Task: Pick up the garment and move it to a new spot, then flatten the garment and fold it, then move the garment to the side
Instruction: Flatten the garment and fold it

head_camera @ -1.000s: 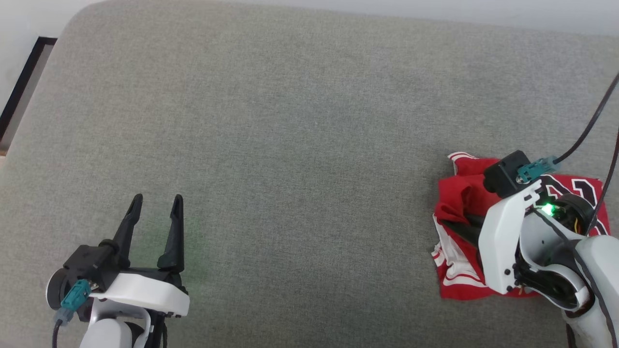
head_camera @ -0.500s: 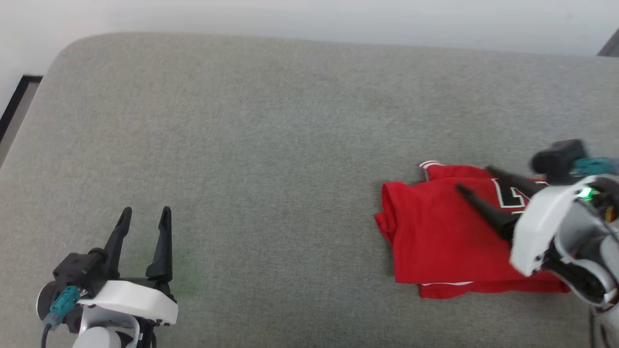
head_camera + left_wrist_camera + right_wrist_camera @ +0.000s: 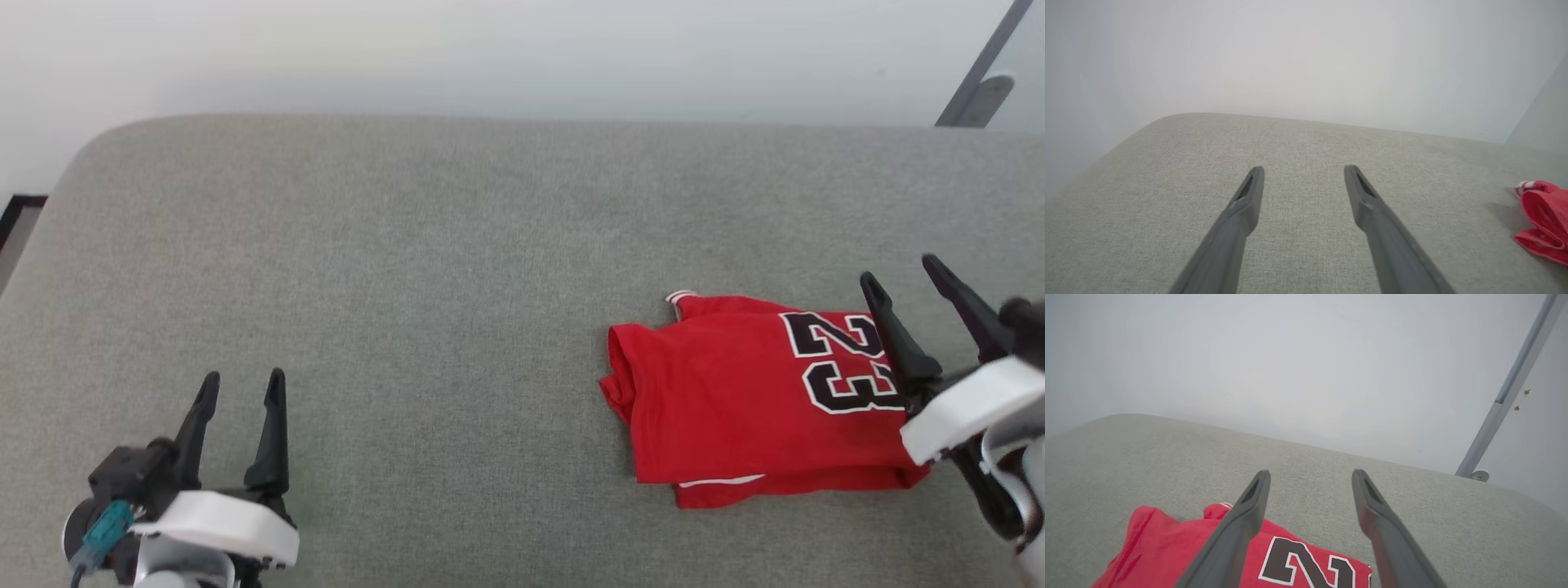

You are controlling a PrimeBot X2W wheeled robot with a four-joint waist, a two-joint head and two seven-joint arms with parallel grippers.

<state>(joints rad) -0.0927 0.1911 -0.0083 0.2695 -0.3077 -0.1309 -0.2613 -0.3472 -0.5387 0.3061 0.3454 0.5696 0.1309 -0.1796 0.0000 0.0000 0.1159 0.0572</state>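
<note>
The garment [image 3: 735,408] is a red shirt folded into a compact rectangle, lying on the right side of the grey cushion [image 3: 408,269] with a black white-outlined "23" facing up. My right gripper [image 3: 902,272] stands open above the garment's right edge, nothing between its fingers. The right wrist view has the garment [image 3: 1167,551] below the open right gripper [image 3: 1310,477]. At the lower left my left gripper [image 3: 241,382] is open and empty over bare cushion, far from the garment. A red corner of the garment [image 3: 1543,220] sits at the right edge of the left wrist view, well to the right of the left gripper [image 3: 1302,171].
The grey cushion has rounded far corners and ends at a pale wall [image 3: 490,57]. A grey metal post [image 3: 976,77] rises at the far right; its base [image 3: 1478,475] stands behind the cushion's far edge. Dark flooring [image 3: 12,216] lies past the left edge.
The right gripper opened, let go of the garment and lifted back to the right. The garment now lies flat with the "23" uncovered. The camera tilted up, shifting the whole picture down.
</note>
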